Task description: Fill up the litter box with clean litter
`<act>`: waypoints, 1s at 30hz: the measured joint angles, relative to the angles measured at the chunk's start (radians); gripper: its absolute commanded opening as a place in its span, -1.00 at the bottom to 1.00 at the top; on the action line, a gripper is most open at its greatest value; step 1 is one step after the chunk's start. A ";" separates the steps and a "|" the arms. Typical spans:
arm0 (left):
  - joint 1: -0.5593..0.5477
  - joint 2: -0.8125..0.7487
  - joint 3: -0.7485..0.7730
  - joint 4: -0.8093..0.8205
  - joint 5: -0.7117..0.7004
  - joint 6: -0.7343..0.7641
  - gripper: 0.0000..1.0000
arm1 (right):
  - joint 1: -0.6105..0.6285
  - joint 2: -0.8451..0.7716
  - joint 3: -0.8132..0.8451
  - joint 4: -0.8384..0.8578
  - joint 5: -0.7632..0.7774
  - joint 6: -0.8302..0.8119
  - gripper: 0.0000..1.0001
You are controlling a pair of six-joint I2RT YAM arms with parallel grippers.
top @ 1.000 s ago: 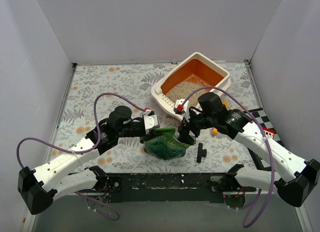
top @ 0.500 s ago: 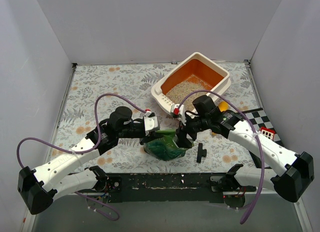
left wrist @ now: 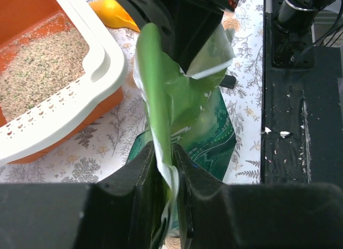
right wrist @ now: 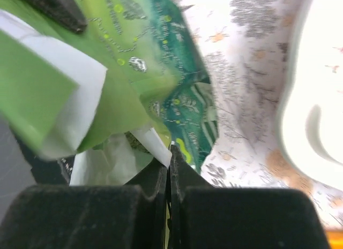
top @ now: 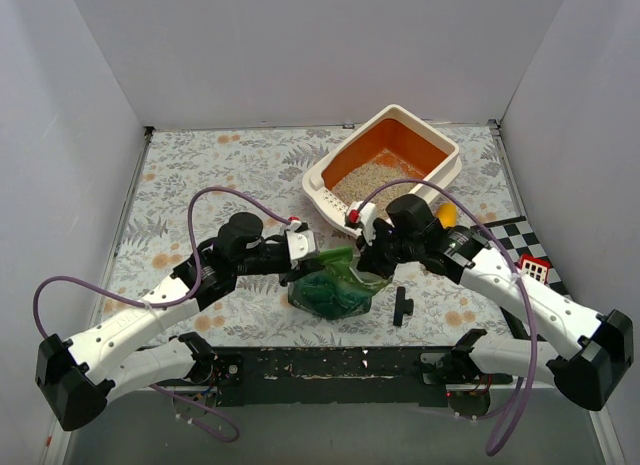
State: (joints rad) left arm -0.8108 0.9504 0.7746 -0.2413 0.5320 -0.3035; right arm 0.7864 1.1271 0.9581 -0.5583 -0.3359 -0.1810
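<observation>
White walls round a floral-print table (top: pixel 200 175), arms bolted at the near edge. The litter box (top: pixel 455 157) sits a little right of centre. The clean litter (top: pixel 375 180) lies as a thin patch on its orange floor, so it's part-filled at best, imo. The green bag (top: pixel 335 290) stands on the table near the box, between the two arms.

The left gripper (left wrist: pixel 163 168) is clamped on the bag's top flap. The right gripper (right wrist: pixel 169 162) is pinched tight on the opposite lip, w/ a sliver of white inner film between its fingers. So each holds one side of the mouth.

Step in hand, as I read it: spread the mouth, then lift & tip. I'd pull the lips apart evenly w/o twisting and hold the mouth upward until it's over the rim. Tip before that and granules go on the cloth. The right pinch looks thin, so I'd take the weight slowly, since it may slip or tear.

Views: the top cam gives the layout, i.e. bag vs box, a black part (top: pixel 402 305) on the table and an orange scoop-like thing (top: pixel 447 215) by the right arm, but not the grips. The left wrist cam shows the flap running between the fingers, w/ the box's slotted edge just beyond. Only the right wrist cam shows how little of the lip is held.
</observation>
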 measured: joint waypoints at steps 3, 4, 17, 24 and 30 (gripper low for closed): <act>0.003 -0.003 0.000 0.017 -0.003 0.011 -0.60 | 0.007 -0.042 0.021 0.000 0.129 0.036 -0.97; 0.003 -0.007 0.000 0.021 -0.003 0.016 -0.56 | 0.010 -0.057 0.030 0.001 0.182 0.053 -0.97; 0.003 -0.046 0.003 0.006 0.021 0.026 -0.53 | -0.015 -0.195 -0.029 0.023 0.539 0.232 -0.97; 0.003 -0.023 -0.020 0.058 0.028 -0.021 -0.29 | -0.017 -0.182 -0.031 0.040 0.477 0.256 -0.97; 0.002 -0.005 -0.063 0.161 0.031 -0.052 -0.15 | -0.016 -0.176 -0.031 0.046 0.431 0.264 -0.97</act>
State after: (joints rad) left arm -0.8085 0.9455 0.7113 -0.0799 0.5625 -0.3557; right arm 0.7708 0.9508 0.9272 -0.5125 0.0956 0.0826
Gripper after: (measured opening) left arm 0.402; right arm 0.031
